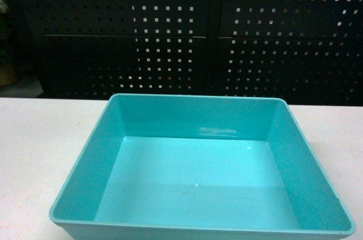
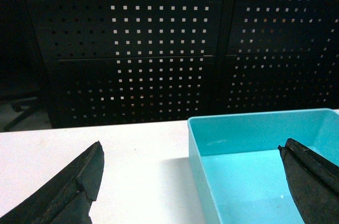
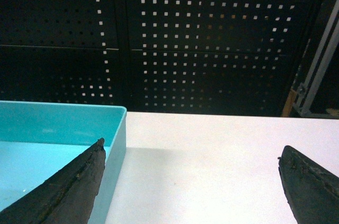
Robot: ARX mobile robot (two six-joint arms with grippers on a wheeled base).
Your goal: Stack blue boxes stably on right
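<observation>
The right gripper has its two dark fingers spread wide, one at each lower corner of the view; bare white table lies between them. The left finger overlaps the light turquoise tub, whose far corner and right wall sit just inside the left side of the gap; a black perforated panel stands beyond the table, ahead of the gripper.

No readable text, label or number anywhere (tub and panels are plain)
</observation>
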